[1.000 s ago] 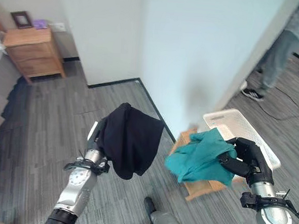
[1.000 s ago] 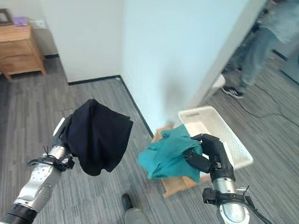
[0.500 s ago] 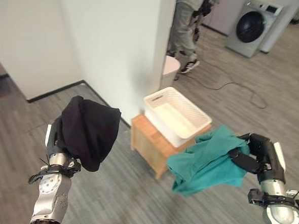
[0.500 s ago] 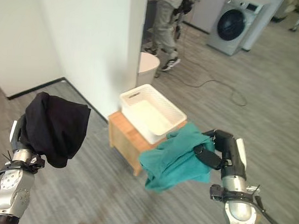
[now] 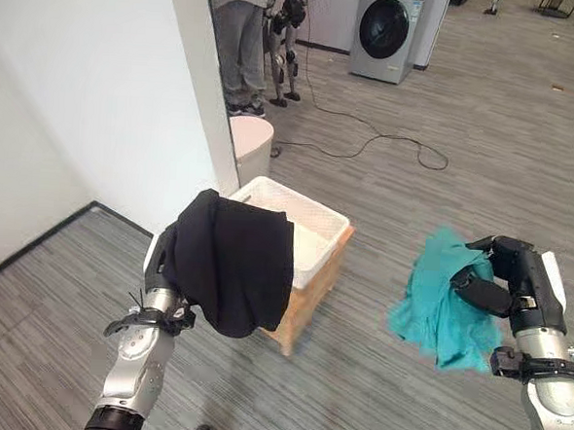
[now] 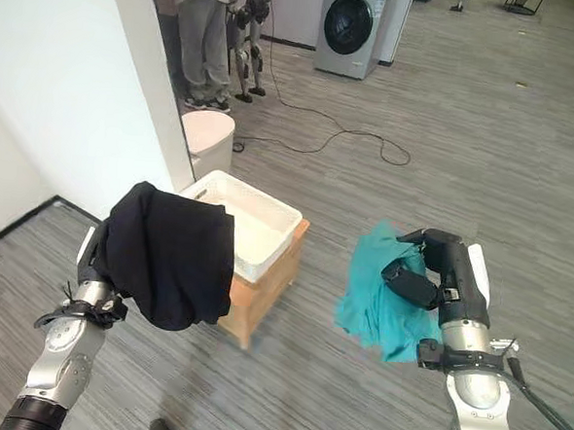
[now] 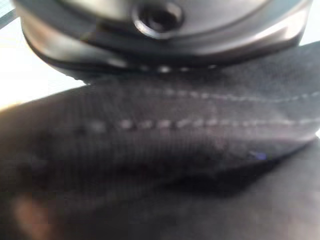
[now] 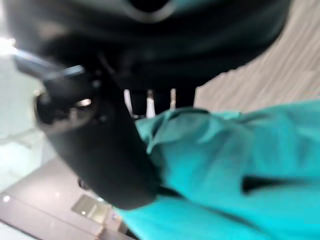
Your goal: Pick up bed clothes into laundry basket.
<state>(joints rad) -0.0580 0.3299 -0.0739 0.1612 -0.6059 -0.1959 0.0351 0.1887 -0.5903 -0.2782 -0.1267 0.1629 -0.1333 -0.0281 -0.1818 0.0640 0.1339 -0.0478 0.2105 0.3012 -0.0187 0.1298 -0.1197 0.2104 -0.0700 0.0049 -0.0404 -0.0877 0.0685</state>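
Note:
A black garment [image 5: 231, 260] is draped over my raised left hand [image 5: 153, 262] and covers its fingers; in the left wrist view the same black cloth [image 7: 160, 170] lies right against the hand. My right hand [image 5: 512, 282] is shut on a teal garment [image 5: 442, 312], which hangs from it above the floor; the right wrist view has the thumb [image 8: 110, 150] pressed onto the teal cloth [image 8: 235, 165]. The white laundry basket [image 5: 316, 222] stands on a low wooden stand [image 5: 313, 299], just behind the black garment and well to the left of the teal one.
A white wall corner [image 5: 192, 102] rises just behind the basket, with a round white bin [image 5: 252, 145] beside it. A person's legs [image 5: 241, 46] stand further back, near a washing machine [image 5: 386, 31]. A cable [image 5: 369, 147] trails over the grey floor.
The camera has swung round, so the basket now shows behind the black garment. Both arms still carry their cloths; the teal garment now hangs to the basket's right.

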